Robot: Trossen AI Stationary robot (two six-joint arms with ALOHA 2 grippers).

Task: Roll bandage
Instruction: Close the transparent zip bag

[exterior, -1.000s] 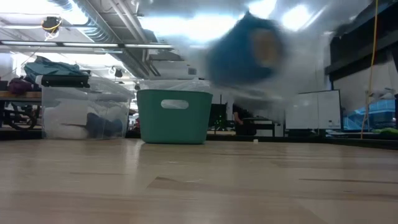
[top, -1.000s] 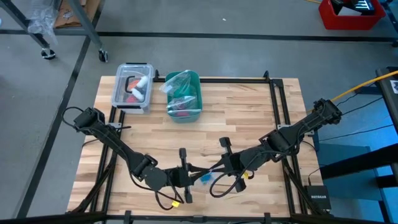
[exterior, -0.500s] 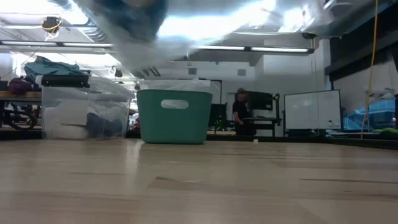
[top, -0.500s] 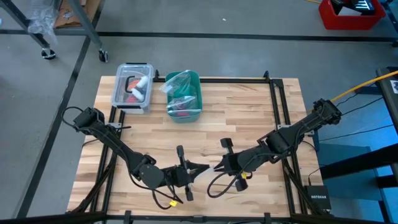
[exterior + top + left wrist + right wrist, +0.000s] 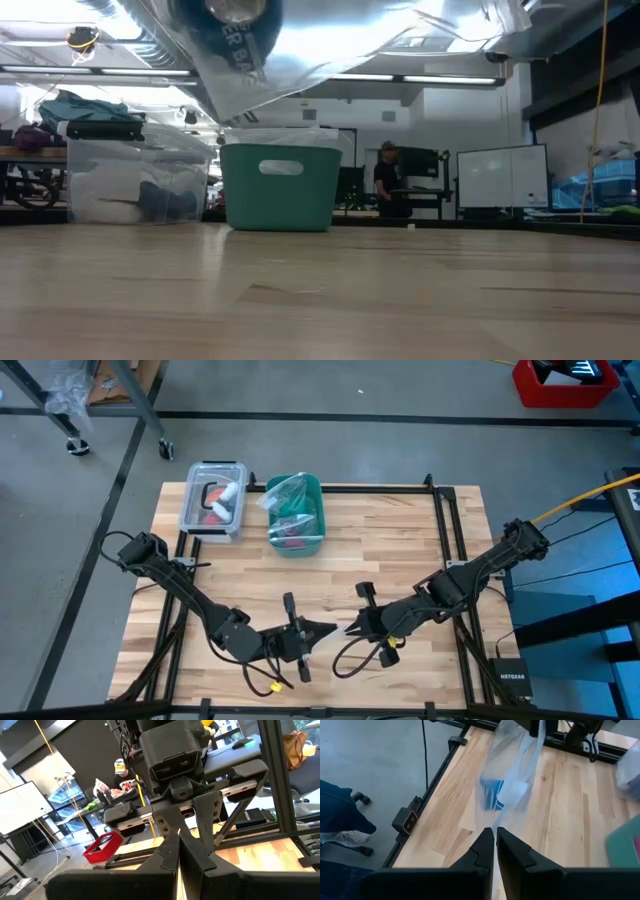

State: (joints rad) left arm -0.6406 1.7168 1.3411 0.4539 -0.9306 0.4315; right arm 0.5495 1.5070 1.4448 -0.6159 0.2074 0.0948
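Note:
The bandage (image 5: pixel 493 795) is a bright blue roll inside a clear plastic bag (image 5: pixel 512 765). The bag is held up off the table between my two grippers, near the table's front middle. My right gripper (image 5: pixel 495 829) is shut on one end of the bag and my left gripper (image 5: pixel 325 629) on the other. In the high view the two grippers face each other tip to tip, the right gripper (image 5: pixel 348 628) slanting down. The low view shows the roll (image 5: pixel 228 25) and bag (image 5: pixel 300 50) high above the wood. My left gripper is shut on the bag's far end (image 5: pixel 532 732), seen from the right wrist; its fingers come level from the table's left. The bag is clear of the table. My right gripper pinches the bag's near edge (image 5: pixel 493 822) between its two fingertips, coming from the table's right and slanting down. The film runs from there to the other gripper, the roll lying in its middle.
A teal bin (image 5: pixel 296 515) with bagged items and a clear lidded box (image 5: pixel 213 500) stand at the table's far left. Black frame rails (image 5: pixel 440 540) run around the table. A person (image 5: pixel 388 190) stands in the room beyond. Bare wood lies under the grippers.
My left wrist has turned a little while the arms stayed in place. The bag with the roll has swung: in the low view it went from the upper right to the upper left, and the blue below the grippers no longer shows from above.

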